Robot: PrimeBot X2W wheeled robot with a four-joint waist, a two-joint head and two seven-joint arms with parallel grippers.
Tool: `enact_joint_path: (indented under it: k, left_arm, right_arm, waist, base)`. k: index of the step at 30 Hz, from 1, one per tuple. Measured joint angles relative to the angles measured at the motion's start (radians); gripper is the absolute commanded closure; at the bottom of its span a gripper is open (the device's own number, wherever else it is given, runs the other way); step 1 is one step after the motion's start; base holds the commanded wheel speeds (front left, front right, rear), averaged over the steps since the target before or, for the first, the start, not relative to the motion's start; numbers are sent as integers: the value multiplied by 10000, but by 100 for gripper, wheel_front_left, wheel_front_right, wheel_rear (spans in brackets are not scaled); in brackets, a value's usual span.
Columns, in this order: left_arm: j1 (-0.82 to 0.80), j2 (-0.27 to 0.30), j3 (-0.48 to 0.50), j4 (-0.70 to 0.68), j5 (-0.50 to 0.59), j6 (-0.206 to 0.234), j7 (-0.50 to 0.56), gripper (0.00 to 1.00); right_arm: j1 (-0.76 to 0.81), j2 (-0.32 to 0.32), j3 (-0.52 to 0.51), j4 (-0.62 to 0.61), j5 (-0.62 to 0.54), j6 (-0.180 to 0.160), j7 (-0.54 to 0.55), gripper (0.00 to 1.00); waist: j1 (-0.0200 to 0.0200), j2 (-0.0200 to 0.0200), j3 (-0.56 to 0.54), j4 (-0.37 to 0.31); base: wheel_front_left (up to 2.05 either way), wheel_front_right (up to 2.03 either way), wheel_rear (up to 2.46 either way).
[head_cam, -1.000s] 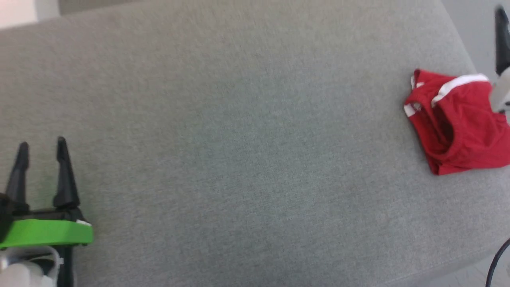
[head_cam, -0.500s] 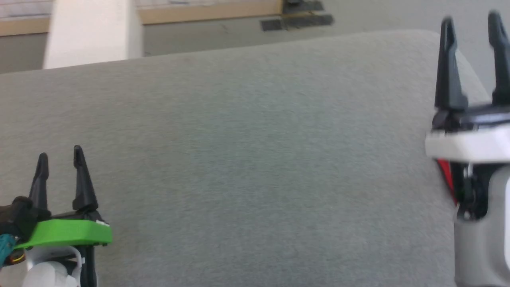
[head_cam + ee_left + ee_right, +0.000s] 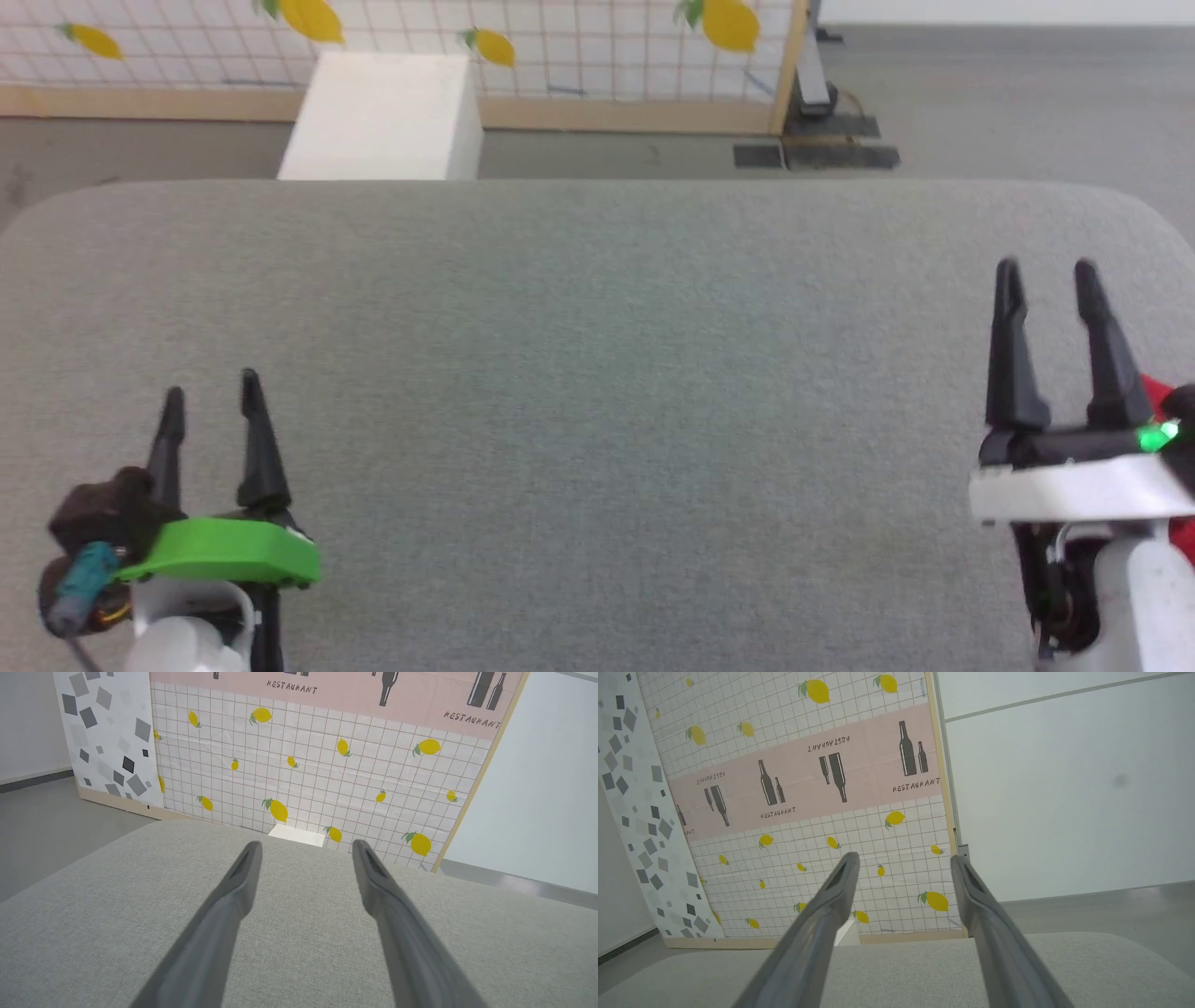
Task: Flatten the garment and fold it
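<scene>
While the left gripper (image 3: 211, 385) sits at the lower left of the head view, fingers apart and empty over the grey cushion (image 3: 597, 373), the right gripper (image 3: 1046, 268) stands at lower right, likewise spread; the garment (image 3: 1158, 399) shows as red slivers at the right edge, mostly hidden by that gripper

The left gripper (image 3: 211, 385) hangs over the counter's (image 3: 597, 373) near left, the right gripper (image 3: 1046, 268) over its near right, shorts (image 3: 1158, 394) partly under it. Beyond the far edge, a box (image 3: 383, 117) stands before a panel (image 3: 579, 56).
</scene>
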Motion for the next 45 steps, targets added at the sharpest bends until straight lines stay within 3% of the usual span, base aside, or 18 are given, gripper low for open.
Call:
enact_joint_path:
  k: [13,32,33,45]
  left_arm:
    - [12,-209,-976,1141,757,44,-119,0]
    - [116,-272,-1407,1848,1181,67,-236,0]
    - [116,-274,-1407,1850,1179,71,-228,100]
    - [116,-313,-1388,1751,1216,71,-90,100]
  right_arm:
    - [1406,0,577,1078,-878,0,-4,0]
    - [1593,0,771,1720,-901,0,-8,0]
    - [1592,0,769,1718,-899,2,-4,100]
    - [1592,0,765,1693,-894,2,104,100]
  waist:
    - [0,0,-467,189]
    - [0,0,-586,175]
    - [0,0,-585,174]
    - [0,0,-594,149]
  base:
    - [0,0,0]
    - [0,0,0]
    - [0,0,0]
    - [0,0,0]
